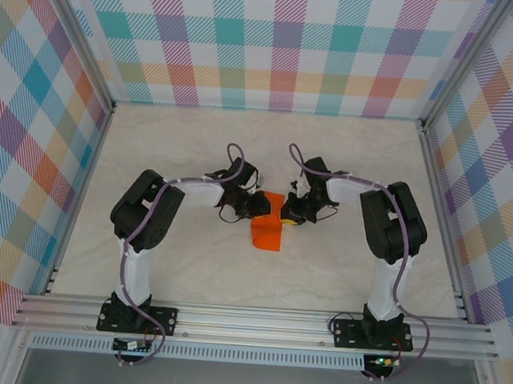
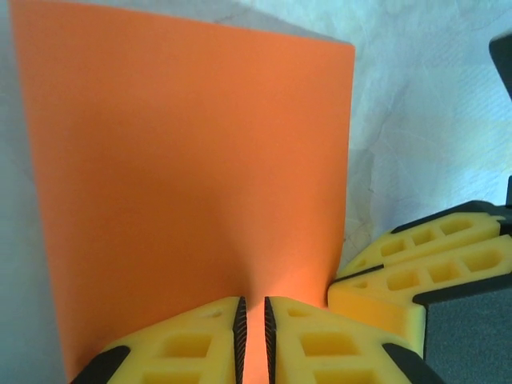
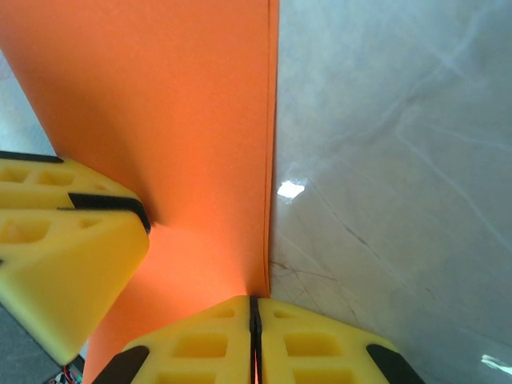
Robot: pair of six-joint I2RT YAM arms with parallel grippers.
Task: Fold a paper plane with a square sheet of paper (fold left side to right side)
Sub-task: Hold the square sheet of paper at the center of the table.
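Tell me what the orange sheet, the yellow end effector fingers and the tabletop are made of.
Orange sheet: thin matte paper, likely; it buckles at the grip.
End effector fingers: matte yellow plastic or foam, unclear; pocketed, softly rounded.
Tabletop: glossy, marble-patterned, perhaps laminate; glare spots show.

place: robot lab cell | cues: aluminium frame (image 1: 255,321), plaid walls (image 1: 268,42), marble tabletop (image 1: 188,267)
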